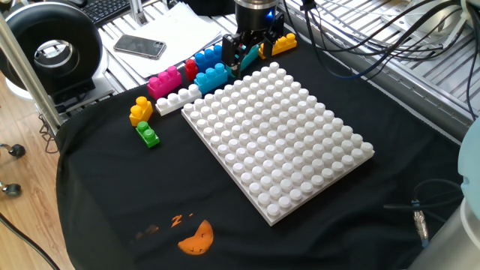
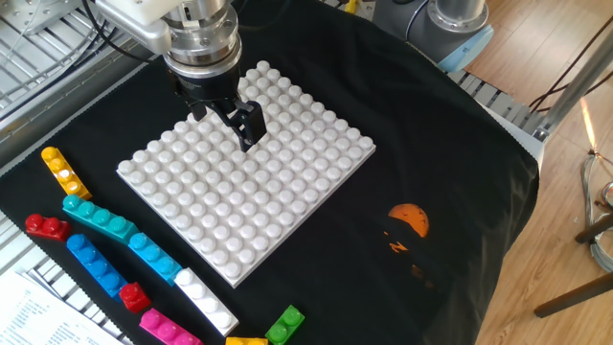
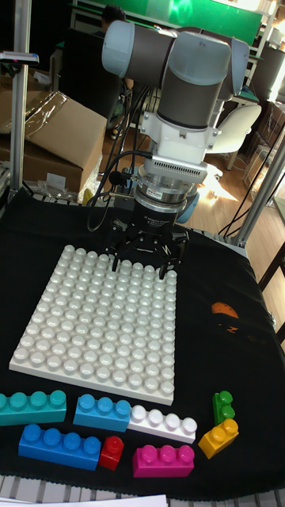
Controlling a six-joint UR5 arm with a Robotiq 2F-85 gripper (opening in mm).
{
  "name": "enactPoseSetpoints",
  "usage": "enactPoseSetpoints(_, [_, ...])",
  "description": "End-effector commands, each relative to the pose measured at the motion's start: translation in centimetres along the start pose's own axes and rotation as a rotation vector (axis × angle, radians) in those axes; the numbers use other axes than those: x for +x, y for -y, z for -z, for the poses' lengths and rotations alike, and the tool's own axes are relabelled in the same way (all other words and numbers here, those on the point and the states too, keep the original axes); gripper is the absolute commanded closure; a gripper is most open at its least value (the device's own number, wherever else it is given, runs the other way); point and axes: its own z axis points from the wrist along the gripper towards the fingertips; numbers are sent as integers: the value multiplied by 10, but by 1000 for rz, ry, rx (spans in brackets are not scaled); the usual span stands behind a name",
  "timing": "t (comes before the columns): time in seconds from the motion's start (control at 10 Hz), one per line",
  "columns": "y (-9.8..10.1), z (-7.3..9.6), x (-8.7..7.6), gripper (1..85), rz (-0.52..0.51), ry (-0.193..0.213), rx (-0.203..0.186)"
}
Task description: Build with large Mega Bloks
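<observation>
A white studded baseplate [image 1: 277, 135] [image 2: 244, 182] [image 3: 95, 325] lies on the black cloth with no bricks on it. My gripper [image 2: 225, 115] [image 3: 144, 260] [image 1: 241, 52] hangs open and empty high above the plate's edge, near one corner. Loose Mega Bloks line the plate's side: a long orange-yellow one [image 2: 59, 172] [image 1: 283, 43], a teal one [image 2: 101, 222] [image 3: 33, 408], blue [image 2: 91, 264] [image 3: 59, 446], cyan [image 2: 153, 257] [image 1: 211, 76], white [image 2: 204, 299] [image 1: 178, 98], pink [image 1: 165, 81] [image 3: 162, 459], red [image 2: 46, 226], green [image 1: 148, 135] [image 3: 223, 406] and a small yellow one [image 1: 140, 110] [image 3: 219, 437].
A phone [image 1: 139, 46] and papers lie beyond the bricks, beside a black round device [image 1: 52, 45]. An orange print [image 1: 196, 238] [image 2: 410, 220] marks the cloth. Cables [image 1: 420, 217] trail at one corner. A cardboard box [image 3: 55, 127] stands behind the table.
</observation>
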Motion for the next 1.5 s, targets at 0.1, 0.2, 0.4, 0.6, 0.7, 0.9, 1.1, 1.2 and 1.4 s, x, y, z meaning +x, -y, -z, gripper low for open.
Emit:
enactPoseSetpoints(0.1, [9,1,-38,830,-156,153,35])
enactPoseSetpoints(0.2, [9,0,-38,830,-155,160,39])
enactPoseSetpoints(0.4, [9,0,-38,830,-155,160,39])
enactPoseSetpoints(0.6, [22,-1,-40,833,-68,172,88])
enactPoseSetpoints(0.7, [34,-6,-49,830,8,209,116])
enactPoseSetpoints(0.9, [32,-16,-39,820,133,154,41])
enactPoseSetpoints(1.1, [38,-21,-38,830,189,127,-8])
enactPoseSetpoints(1.2, [51,-22,-42,830,239,132,17])
enactPoseSetpoints(1.4, [65,-25,-54,823,303,166,55])
